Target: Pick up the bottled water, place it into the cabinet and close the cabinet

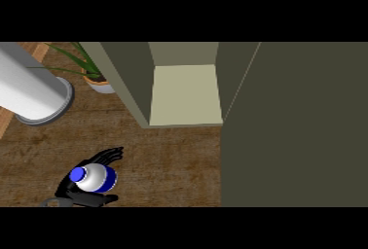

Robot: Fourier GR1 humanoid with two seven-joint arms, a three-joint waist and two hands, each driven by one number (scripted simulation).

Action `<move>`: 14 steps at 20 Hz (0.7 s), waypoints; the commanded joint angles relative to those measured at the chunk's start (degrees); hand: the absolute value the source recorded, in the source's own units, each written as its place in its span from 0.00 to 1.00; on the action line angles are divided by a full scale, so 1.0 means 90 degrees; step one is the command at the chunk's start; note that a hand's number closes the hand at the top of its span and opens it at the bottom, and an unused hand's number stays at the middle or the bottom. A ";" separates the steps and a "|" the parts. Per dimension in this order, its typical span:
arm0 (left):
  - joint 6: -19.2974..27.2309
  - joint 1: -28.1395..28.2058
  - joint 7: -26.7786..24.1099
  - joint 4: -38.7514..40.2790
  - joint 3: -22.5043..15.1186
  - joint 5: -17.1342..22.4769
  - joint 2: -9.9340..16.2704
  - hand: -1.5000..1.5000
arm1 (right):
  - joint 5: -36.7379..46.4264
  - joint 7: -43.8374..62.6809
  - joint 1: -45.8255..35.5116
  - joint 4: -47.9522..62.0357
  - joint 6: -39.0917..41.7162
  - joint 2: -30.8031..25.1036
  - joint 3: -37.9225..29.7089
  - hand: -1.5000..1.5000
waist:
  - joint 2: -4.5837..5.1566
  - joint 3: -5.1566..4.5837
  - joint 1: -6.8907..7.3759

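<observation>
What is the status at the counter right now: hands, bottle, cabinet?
Left hand, fingers open round bottled water. Right hand not in view. Cabinet open, shelf bare, door swung wide. Nothing between bottle and opening.

Domestic kitchen corner, wood-grain countertop [165,160], olive-green cabinet [302,121] standing open with pale shelf [185,95] inside, potted plant [93,73] at the back, white cylindrical canister [32,87] beside it

No readable text, label or number anywhere.
</observation>
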 commanded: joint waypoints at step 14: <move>-0.0607 -0.0722 -0.0869 0.1058 -0.0059 0.0731 -0.0581 1.00 | -0.0187 0.0384 -0.0101 -0.0489 -0.0203 0.0036 -0.0057 0.00 | 0.0007 0.0010 0.0160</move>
